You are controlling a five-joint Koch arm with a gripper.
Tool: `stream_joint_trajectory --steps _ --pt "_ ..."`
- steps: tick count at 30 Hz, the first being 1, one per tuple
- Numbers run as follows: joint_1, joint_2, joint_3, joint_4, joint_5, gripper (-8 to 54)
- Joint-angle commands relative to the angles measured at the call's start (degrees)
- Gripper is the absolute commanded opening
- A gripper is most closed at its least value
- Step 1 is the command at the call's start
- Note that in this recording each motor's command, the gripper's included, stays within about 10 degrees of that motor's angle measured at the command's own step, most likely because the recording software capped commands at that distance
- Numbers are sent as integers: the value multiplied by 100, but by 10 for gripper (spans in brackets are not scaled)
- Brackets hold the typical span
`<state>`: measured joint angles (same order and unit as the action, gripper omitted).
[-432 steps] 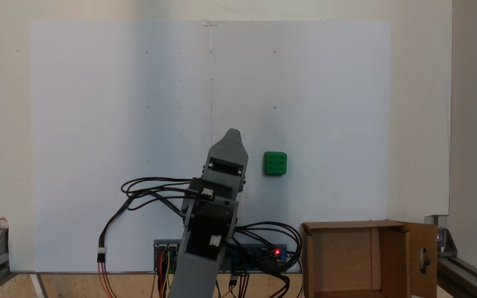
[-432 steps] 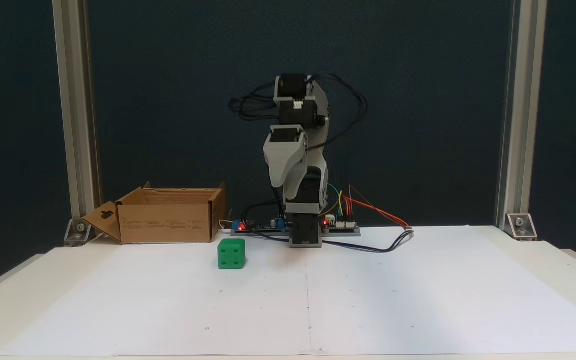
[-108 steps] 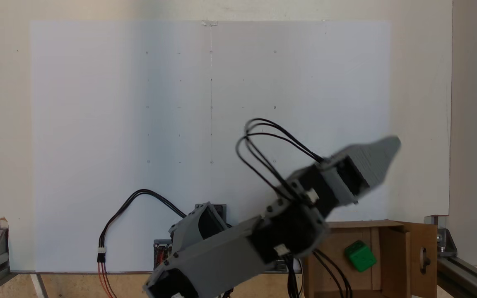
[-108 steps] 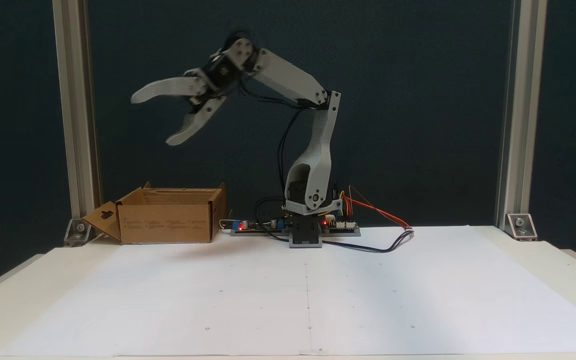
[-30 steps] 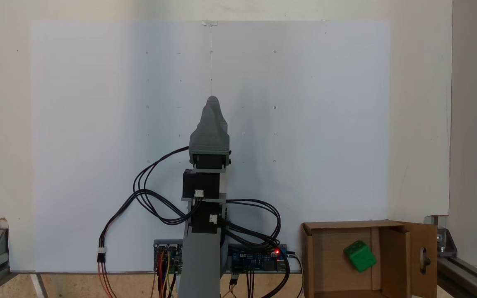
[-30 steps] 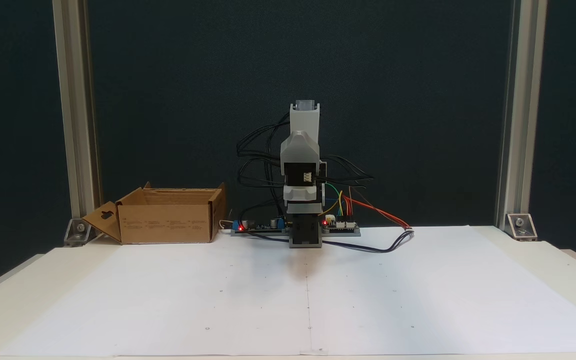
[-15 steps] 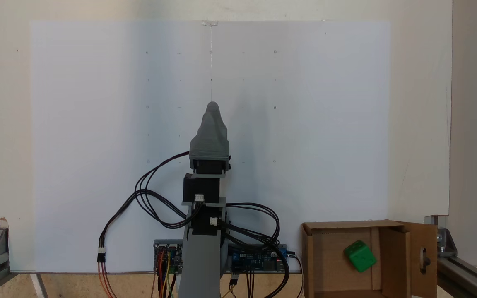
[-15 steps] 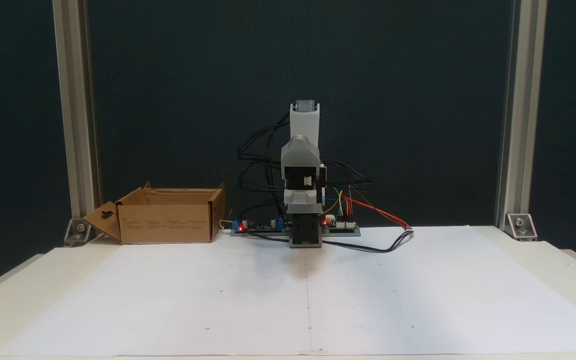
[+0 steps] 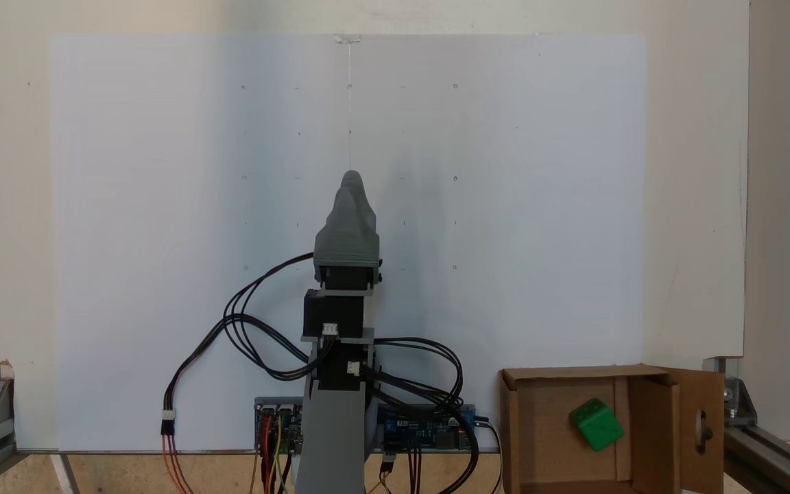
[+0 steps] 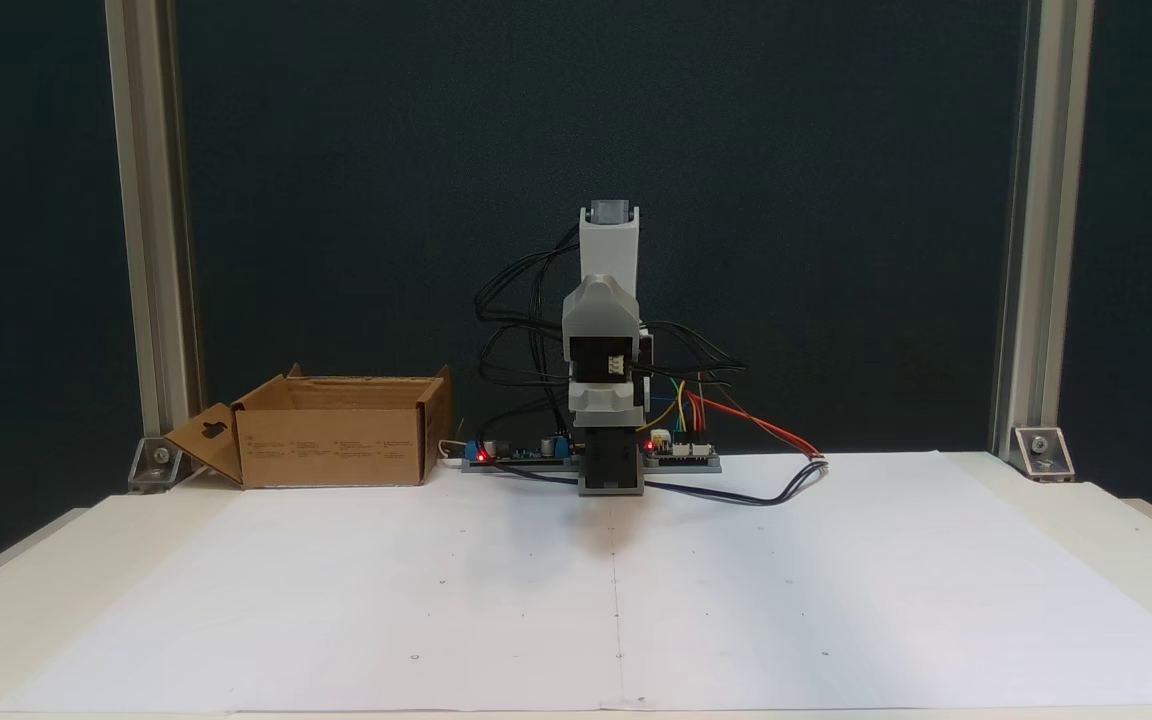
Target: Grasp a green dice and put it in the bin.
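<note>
The green dice point(image 9: 596, 425) lies inside the bin point(image 9: 515, 439), on the cardboard floor and turned at an angle to the walls. It sits toward the side of the bin that carries the flap with the cut-out handle slot point(image 9: 701, 431), and no part of the arm touches it. In a fixed view from the front the bin point(image 10: 331, 445) stands on the surface point(image 10: 26, 610) beside the arm's base, to the left of it in that view, with its slotted flap point(image 10: 206, 445) folded outward and down; the walls hide the inside from that side.

The arm point(image 9: 337, 412) is reaching out in front of its own base, well apart from the bin. The tool point(image 9: 352, 180) points away from the base along the faint centre line of the white paper sheet point(image 9: 162, 206), and it holds nothing. From above the two jaws lie one over the other, so only a single grey tip shows; from the front the tool point(image 10: 604, 400) faces the camera and its tips cannot be made out against the arm's body. Whether the jaws are spread or pressed together cannot be told.

Black cables point(image 9: 251, 329) loop out from the arm's joints on both sides. Behind the base, next to the bin, a row of circuit boards point(image 10: 681, 452) carries coloured wires point(image 10: 736, 415) and small red lights. The paper sheet point(image 10: 836, 600) covers most of the surface in front of the base.
</note>
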<state>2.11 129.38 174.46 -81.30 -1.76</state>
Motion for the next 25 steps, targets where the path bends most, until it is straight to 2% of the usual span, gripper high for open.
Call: stream_joint_trajectory --steps 1,25 --pt "-18 633 53 -439 211 439" --pt "-325 633 281 -580 220 440"
